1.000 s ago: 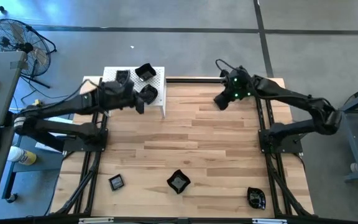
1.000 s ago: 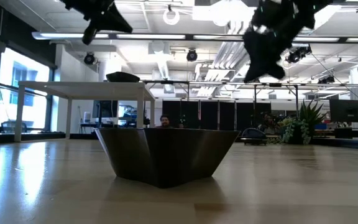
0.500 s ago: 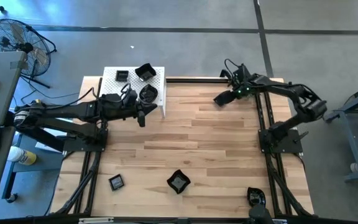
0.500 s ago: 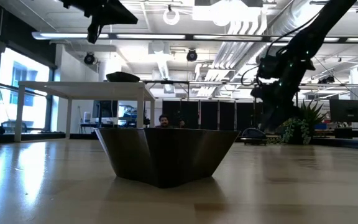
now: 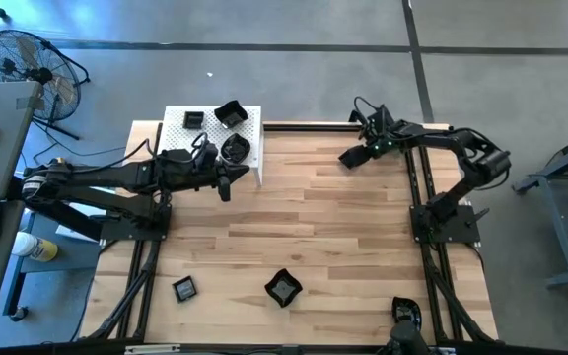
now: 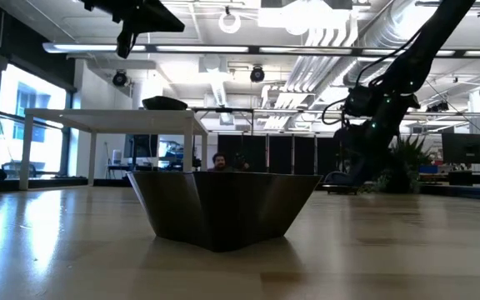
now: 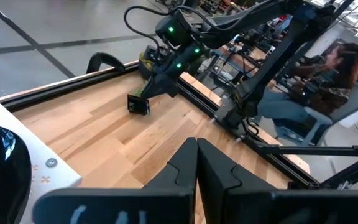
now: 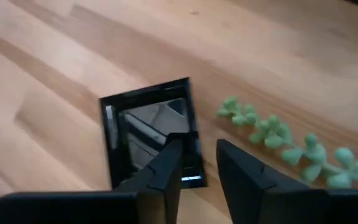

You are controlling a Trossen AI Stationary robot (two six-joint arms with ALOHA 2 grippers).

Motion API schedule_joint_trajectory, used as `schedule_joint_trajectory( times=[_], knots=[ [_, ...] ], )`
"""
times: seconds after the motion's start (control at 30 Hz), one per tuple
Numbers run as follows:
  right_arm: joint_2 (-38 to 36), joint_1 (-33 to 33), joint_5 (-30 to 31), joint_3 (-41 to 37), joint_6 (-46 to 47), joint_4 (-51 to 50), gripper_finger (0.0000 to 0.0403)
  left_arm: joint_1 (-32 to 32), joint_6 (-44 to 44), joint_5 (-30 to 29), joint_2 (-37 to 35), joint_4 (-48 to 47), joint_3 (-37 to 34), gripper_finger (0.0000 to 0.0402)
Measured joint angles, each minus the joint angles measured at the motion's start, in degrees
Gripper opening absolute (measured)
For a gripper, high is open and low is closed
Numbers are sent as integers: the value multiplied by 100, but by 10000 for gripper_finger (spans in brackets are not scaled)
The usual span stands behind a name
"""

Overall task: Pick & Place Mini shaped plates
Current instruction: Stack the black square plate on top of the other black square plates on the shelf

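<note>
evidently, right pincer has lowered to the far counter edge and let go a plate.
right pincer [image 8: 194, 163] stands spread above a square plate [image 8: 151, 127] lying on the counter [image 5: 343, 227] beside a green sprig [image 8: 291, 146]; one placement looks done. left pincer [image 5: 223, 183], pressed together and empty, has stayed by the stand [image 5: 178, 117] holding three plates; three more wait at the near edge.

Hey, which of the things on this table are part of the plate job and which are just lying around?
Job: square plate under the right hand; three plates on the white perforated stand; three plates along the table's opposite edge.
Lying about: the stand; green sprig; floor fan.
</note>
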Motion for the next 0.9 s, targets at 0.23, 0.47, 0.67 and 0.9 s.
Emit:
schedule_joint_trajectory(
  times=[0.23,0.47,0.67,0.9],
  knots=[
    [19,-2,11,-17,-90,-33,69,2,-2,4,0,0,0,0],
    [18,-2,54,-17,-222,-26,76,2,-4,6,0,0,2,0],
    [-318,-4,94,137,-219,-390,77,2,-4,13,0,0,2,0],
    [-698,21,28,978,-567,-1288,116,2,-4,19,0,-2,3,0]
  ],
)
